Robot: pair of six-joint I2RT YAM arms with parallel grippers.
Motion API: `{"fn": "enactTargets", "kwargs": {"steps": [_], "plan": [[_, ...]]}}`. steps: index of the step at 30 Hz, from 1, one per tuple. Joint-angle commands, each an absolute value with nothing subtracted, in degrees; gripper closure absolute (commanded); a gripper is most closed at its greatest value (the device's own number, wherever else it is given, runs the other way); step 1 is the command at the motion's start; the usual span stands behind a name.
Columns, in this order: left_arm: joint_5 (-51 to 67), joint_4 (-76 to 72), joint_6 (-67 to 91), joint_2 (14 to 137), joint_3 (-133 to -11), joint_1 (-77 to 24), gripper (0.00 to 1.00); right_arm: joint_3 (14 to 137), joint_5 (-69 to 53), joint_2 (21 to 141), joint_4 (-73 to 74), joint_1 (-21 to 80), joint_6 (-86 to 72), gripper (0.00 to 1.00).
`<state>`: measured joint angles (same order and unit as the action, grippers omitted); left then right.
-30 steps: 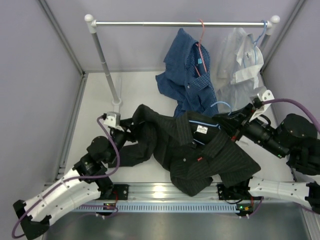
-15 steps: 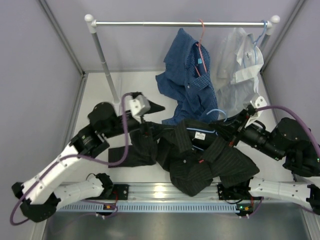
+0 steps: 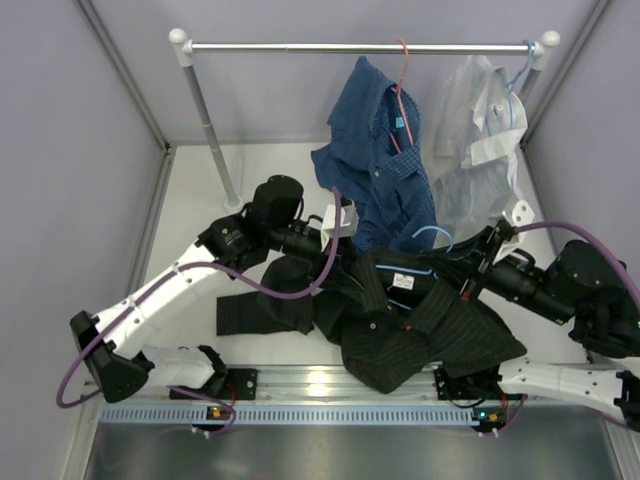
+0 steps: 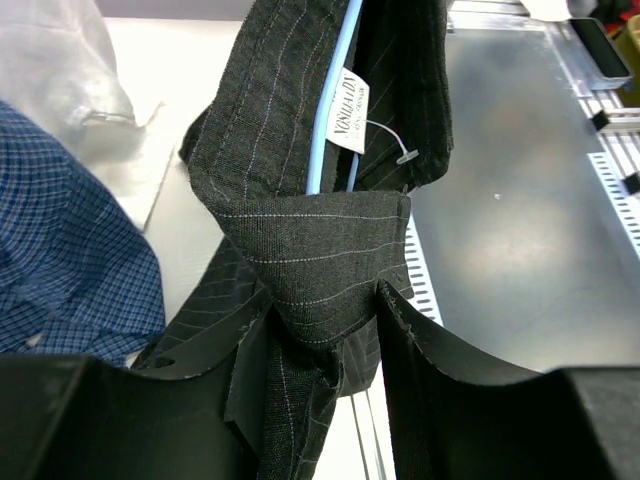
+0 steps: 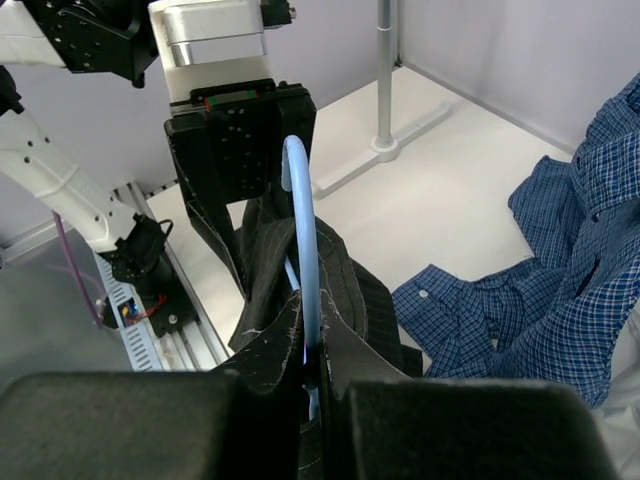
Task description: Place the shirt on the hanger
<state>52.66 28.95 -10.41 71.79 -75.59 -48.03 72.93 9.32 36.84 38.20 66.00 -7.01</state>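
Count: three shirts and three wire hangers. The black shirt [image 3: 400, 330] is held up above the table [image 3: 195, 200], near centre, between the arms. A blue checked shirt [image 3: 375, 170] hangs on a red hanger [image 3: 402, 60] and a white shirt [image 3: 475, 140] on a second blue hanger [image 3: 520, 65], both on the far rail [image 3: 300, 47].

Left gripper [image 4: 320, 305]: jaws partly apart, pinching a thick fold of collar.

Right gripper [image 5: 312, 330]: jaws closed tight on the light-blue hanger [image 5: 305, 230], with cloth bunched alongside.

Most of that hanger is hidden inside the black shirt. In the top view both grippers' fingertips are buried in cloth.
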Motion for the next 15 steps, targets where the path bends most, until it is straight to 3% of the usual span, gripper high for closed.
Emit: {"fn": "enactTargets", "kwargs": {"steps": [1, 15], "plan": [[61.17, 27.86, -11.69, 73.99, -79.10, -48.43, 0.73, 73.13, 7.12, 37.53, 33.75, 66.71, -6.77, 1.00], [62.84, 27.95, -11.78, 74.45, -81.30, -48.96, 0.74, 70.58, 3.43, 42.62, 27.87, 66.71, -6.94, 1.00]]}}
